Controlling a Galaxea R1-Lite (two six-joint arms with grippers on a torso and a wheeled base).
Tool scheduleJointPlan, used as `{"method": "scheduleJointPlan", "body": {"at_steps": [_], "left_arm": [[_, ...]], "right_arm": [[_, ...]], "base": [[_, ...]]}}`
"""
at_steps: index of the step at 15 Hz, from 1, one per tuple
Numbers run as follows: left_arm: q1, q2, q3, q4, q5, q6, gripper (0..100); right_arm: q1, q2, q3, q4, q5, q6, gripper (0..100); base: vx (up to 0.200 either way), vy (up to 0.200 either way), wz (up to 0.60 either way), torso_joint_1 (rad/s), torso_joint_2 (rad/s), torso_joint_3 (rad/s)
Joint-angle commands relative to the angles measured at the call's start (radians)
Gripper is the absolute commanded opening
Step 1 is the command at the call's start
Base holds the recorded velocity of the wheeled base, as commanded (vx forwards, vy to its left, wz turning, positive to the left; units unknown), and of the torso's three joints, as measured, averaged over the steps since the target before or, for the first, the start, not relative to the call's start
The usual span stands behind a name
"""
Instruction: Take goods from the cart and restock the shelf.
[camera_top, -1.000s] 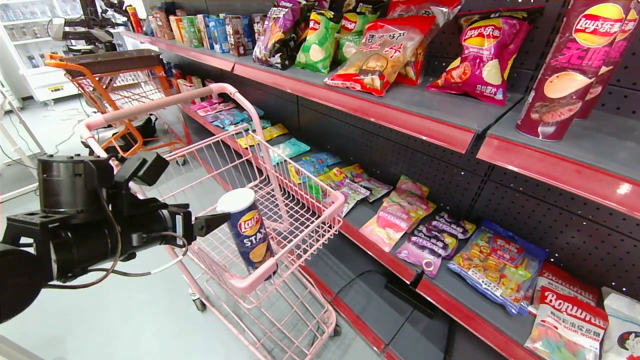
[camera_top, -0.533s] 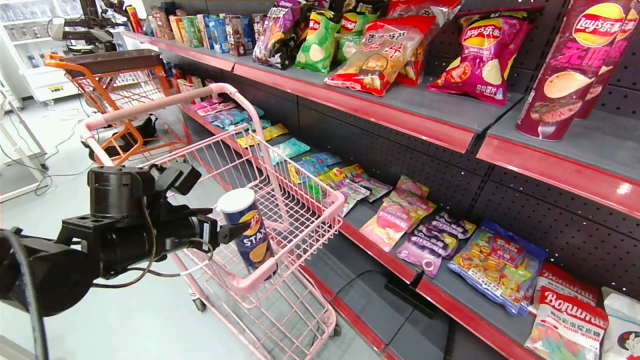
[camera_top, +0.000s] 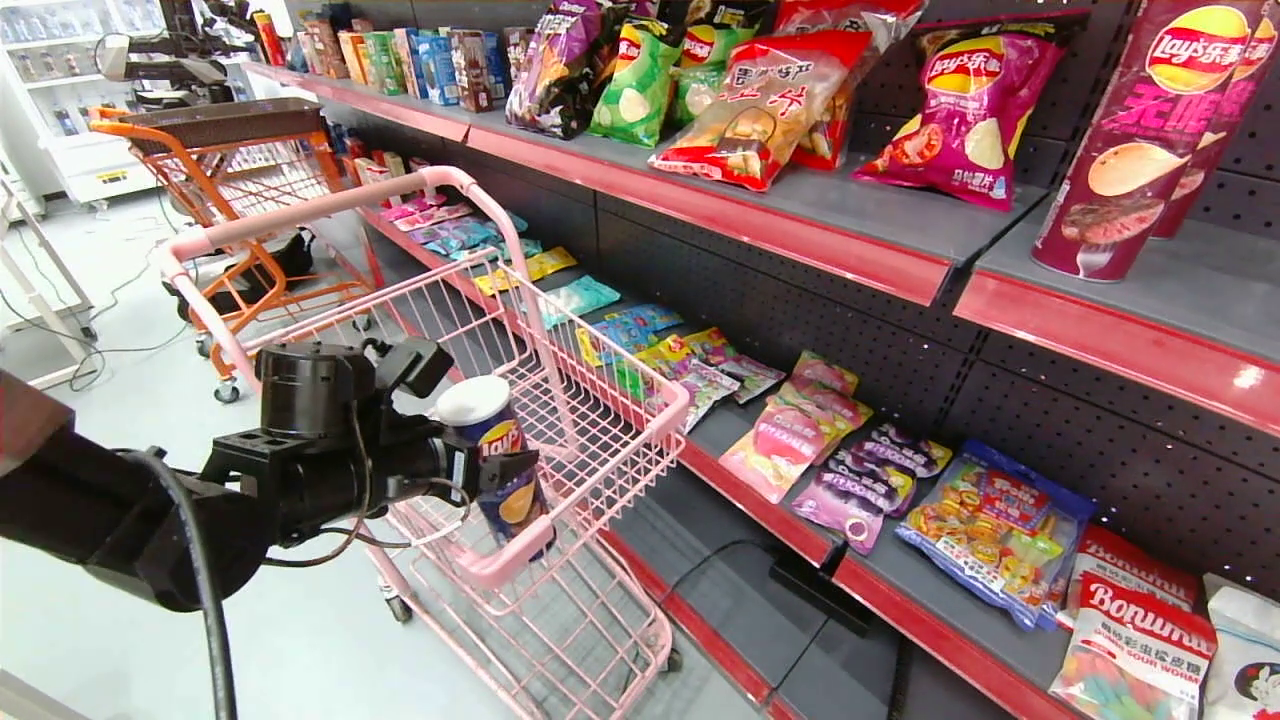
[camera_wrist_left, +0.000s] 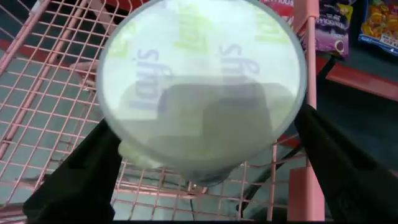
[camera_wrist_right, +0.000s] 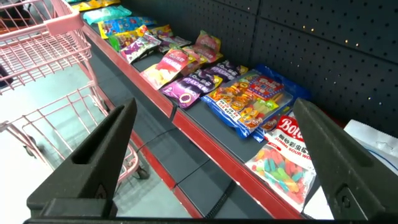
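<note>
A dark blue chip can (camera_top: 517, 507) with a white lid stands upright in the pink cart (camera_top: 600, 333), near its front corner. My left gripper (camera_top: 495, 455) is level with the can's upper part, open, one finger on each side of it. In the left wrist view the lid (camera_wrist_left: 199, 81) lies between the two black fingers (camera_wrist_left: 81, 180), with the cart's wire (camera_wrist_left: 50, 106) below. My right gripper (camera_wrist_right: 211, 162) is open and holds nothing; it hangs over the low shelf (camera_wrist_right: 205, 140) beside the cart. Tall purple chip cans (camera_top: 1130, 150) stand on the upper shelf (camera_top: 760, 225).
Chip bags (camera_top: 760, 110) line the upper shelf. Candy bags (camera_top: 800, 440) lie flat along the lower shelf. An orange cart (camera_top: 230, 160) stands behind the pink one. Bare floor (camera_top: 250, 640) spreads to the left of the cart.
My left arm has moved right, toward the can; its fingers were short of the can and now stand on both sides of it. The can and cart have not moved.
</note>
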Motion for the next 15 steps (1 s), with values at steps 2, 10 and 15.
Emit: {"method": "scheduleJointPlan", "body": {"at_steps": [2,10,15], "left_arm": [[-0.008,0.026,-0.02,-0.001,0.004,-0.001,100],[0.023,-0.023,-0.03,-0.03,0.056,0.007,0],[0.072,-0.237,-0.276,0.257,0.083,-0.004,0]], "right_arm": [[0.001,0.002,0.0,0.0,0.0,0.0,100],[0.001,0.002,0.0,0.0,0.002,0.003,100],[0.001,0.002,0.0,0.0,0.002,0.009,100]], "base": [[0.0,0.0,0.0,0.0,0.0,0.0],[0.0,0.0,0.0,0.0,0.0,0.0],[0.0,0.0,0.0,0.0,0.0,0.0]]}}
